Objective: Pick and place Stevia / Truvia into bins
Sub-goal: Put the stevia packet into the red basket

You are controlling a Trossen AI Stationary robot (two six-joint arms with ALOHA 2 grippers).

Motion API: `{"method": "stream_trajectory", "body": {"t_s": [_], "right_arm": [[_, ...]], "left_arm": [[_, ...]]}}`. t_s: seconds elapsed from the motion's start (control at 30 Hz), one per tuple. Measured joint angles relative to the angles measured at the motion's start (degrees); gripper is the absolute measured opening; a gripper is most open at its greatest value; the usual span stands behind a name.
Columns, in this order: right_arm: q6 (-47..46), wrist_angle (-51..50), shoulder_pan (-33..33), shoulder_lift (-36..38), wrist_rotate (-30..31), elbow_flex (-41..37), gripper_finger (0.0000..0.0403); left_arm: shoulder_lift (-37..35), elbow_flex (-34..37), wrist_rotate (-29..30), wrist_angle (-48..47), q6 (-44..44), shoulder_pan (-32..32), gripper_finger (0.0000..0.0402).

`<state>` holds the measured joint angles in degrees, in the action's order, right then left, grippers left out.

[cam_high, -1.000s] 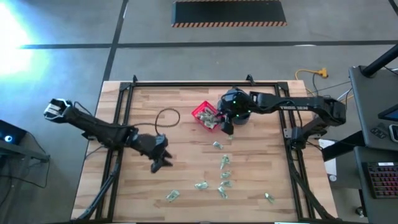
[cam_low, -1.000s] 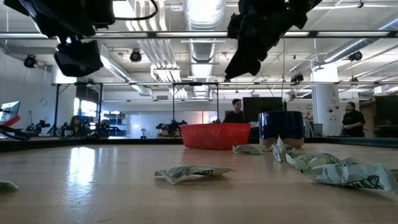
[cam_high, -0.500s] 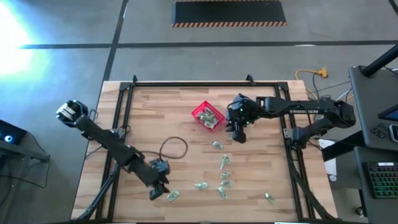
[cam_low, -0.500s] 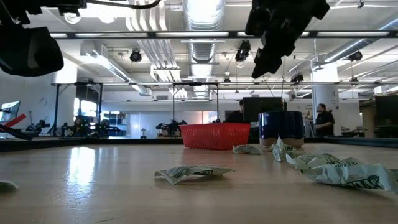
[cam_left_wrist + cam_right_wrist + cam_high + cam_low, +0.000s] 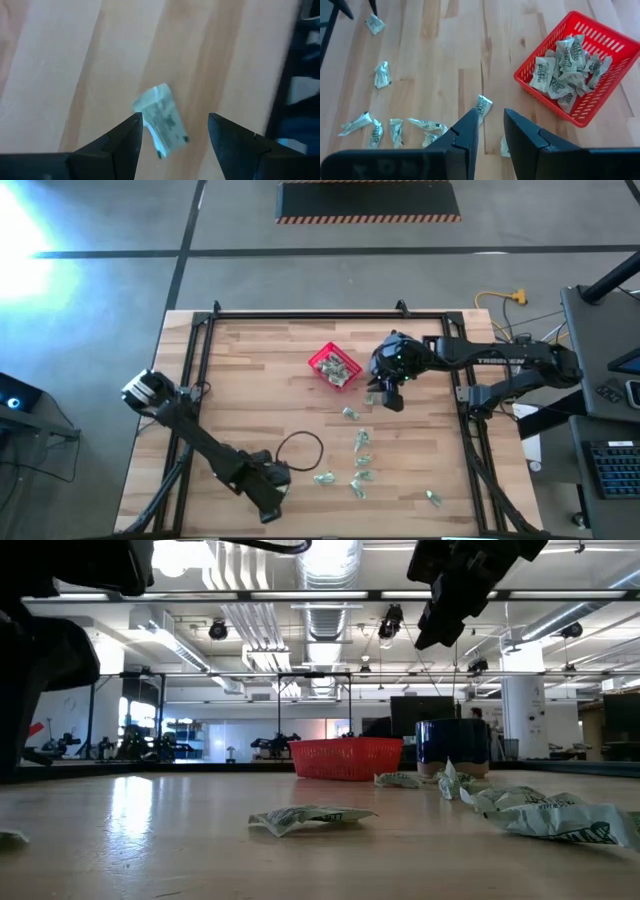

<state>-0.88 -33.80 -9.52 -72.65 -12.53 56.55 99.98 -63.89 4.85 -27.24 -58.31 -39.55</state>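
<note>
Table [image 5: 180, 840]: pale wood, runs from the near edge to the far edge, with a bright glare patch left of centre.
Red basket [image 5: 345, 759]: stands at the far edge, near the middle, low meshed sides.
Blue mug [image 5: 452, 747]: just right of the red basket, dark and round.
Sachets: 1 crumpled sachet [image 5: 312, 819] lies near the middle of the table; a cluster of sachets [image 5: 545, 812] spreads toward the right edge, nearest ones largest; more lie in front of the mug.
Right gripper [image 5: 445, 618]: hangs high above the mug, dark, fingers unclear.
Left arm [image 5: 45, 660]: dark mass at the left edge, coming down to the table.
Room: ceiling ducts, lights, stands, screens beyond the table.
</note>
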Motion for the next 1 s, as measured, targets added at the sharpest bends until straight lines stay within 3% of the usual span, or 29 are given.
{"method": "stream_trajectory", "body": {"t_s": [0.23,0.53,1.0], "right_arm": [[0.0,-1.2,1.1,0.7,0.0,-0.1,0.0091],[0.0,-3.8,3.2,0.8,0.0,-0.1,0.0081],[-0.2,-5.0,6.1,0.8,0.0,-0.9,0.0074]], "left_arm": [[4.8,-2.2,0.7,-2.3,-4.7,-0.6,0.0208],[6.0,-2.3,1.5,-3.3,-9.7,-1.3,0.0196],[6.1,-2.1,1.8,-5.6,-10.1,-1.3,0.0012]]}}
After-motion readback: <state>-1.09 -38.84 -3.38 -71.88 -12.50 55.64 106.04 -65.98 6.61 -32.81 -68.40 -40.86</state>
